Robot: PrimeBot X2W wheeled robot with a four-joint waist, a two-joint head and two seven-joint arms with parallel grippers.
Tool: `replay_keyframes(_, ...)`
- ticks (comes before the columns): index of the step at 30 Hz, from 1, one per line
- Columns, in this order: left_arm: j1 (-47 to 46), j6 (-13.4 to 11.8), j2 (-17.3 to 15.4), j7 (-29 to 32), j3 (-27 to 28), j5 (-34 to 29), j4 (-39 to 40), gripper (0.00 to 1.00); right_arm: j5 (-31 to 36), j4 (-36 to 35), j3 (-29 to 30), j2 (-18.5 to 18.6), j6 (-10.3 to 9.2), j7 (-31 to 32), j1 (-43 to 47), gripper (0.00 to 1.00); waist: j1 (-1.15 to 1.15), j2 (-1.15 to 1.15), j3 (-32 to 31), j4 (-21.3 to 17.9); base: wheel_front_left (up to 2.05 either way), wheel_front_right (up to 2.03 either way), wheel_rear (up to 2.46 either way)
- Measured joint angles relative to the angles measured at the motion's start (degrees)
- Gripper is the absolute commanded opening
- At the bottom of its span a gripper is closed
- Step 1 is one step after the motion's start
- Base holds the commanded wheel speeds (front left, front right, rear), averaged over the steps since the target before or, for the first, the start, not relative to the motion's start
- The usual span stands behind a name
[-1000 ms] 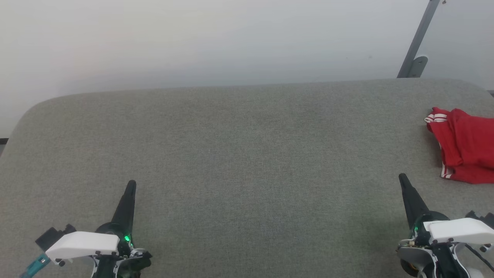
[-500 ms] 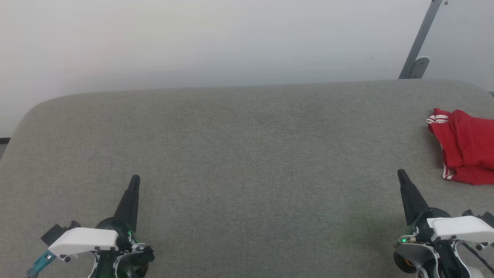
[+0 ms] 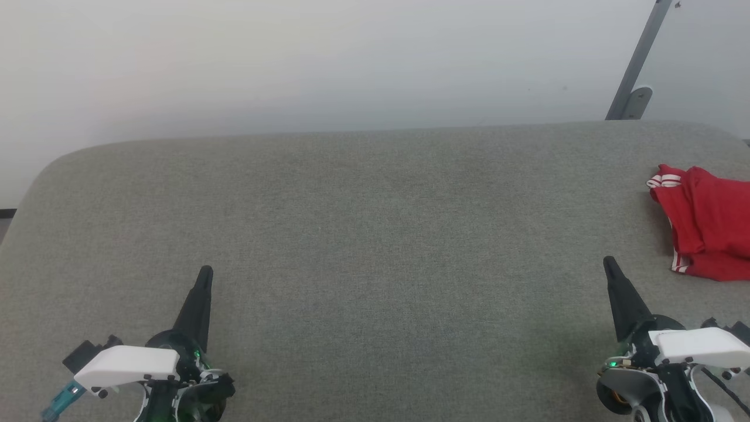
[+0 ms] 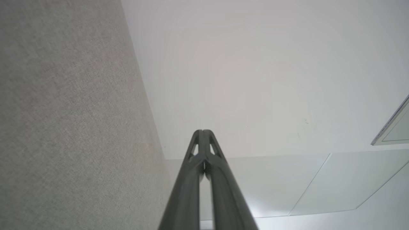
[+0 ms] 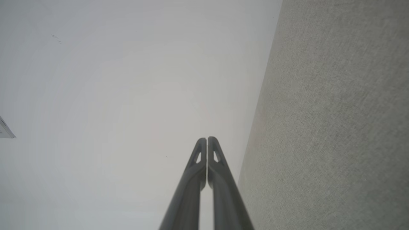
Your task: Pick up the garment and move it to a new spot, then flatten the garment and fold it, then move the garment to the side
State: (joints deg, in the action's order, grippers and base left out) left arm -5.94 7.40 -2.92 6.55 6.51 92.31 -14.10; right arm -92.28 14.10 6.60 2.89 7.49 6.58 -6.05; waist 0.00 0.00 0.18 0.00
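The garment (image 3: 706, 223), red with white-striped trim, lies folded at the far right edge of the grey fabric table (image 3: 375, 234), partly cut off by the head view's border. My right gripper (image 3: 607, 264) hovers at the lower right, just left of and nearer than the garment, apart from it, its two fingers pressed together and empty. My left gripper (image 3: 205, 272) sits at the lower left, far from the garment, also shut with nothing in it. Each wrist view shows its own fingers closed tip to tip: left gripper (image 4: 202, 131), right gripper (image 5: 207, 139).
A white wall (image 3: 293, 58) rises behind the table's rounded far edge. A grey metal post (image 3: 636, 64) with a bracket stands at the back right. The table surface (image 4: 64, 127) runs along one side of each wrist view.
The head view shifted slightly, so everything sits a little differently. Both grippers reach a touch further forward than a second ago. The garment has not moved.
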Motion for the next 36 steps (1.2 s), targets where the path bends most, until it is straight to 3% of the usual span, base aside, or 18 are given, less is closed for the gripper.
replay_keyframes(36,0.0,0.0,0.01,0.0,-0.01,0.0,0.0,0.0,0.0,-0.01,-0.03,0.0,0.0,0.0,-0.02,0.0,0.0,0.0,0.0,0.0,0.0,0.0,0.0)
